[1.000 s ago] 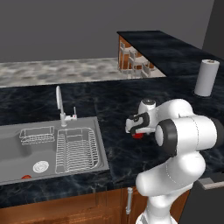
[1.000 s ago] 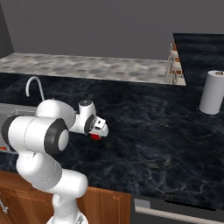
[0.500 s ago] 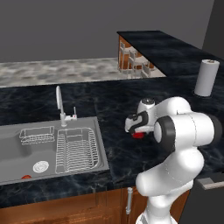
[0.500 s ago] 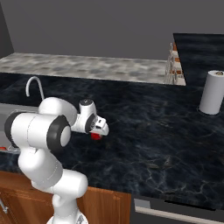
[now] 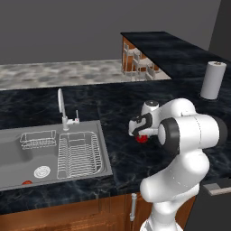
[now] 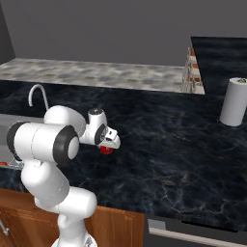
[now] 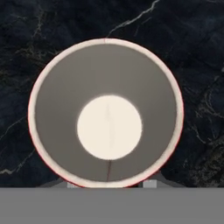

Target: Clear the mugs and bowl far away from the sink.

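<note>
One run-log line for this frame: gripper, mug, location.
gripper: down over red mug, grip not confirmed | red mug: upright on counter, seen from above, pale inside | sink: to the left, apart from mug

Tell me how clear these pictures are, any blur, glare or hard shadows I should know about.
Left base view: evenly lit, soft-edged, no glare on the sink; the gripper hides most of the red mug. Right base view: flat light, faint shadow under the mug. Hand view: sharp, straight down into the mug, its pale floor bright, walls shaded grey.
</note>
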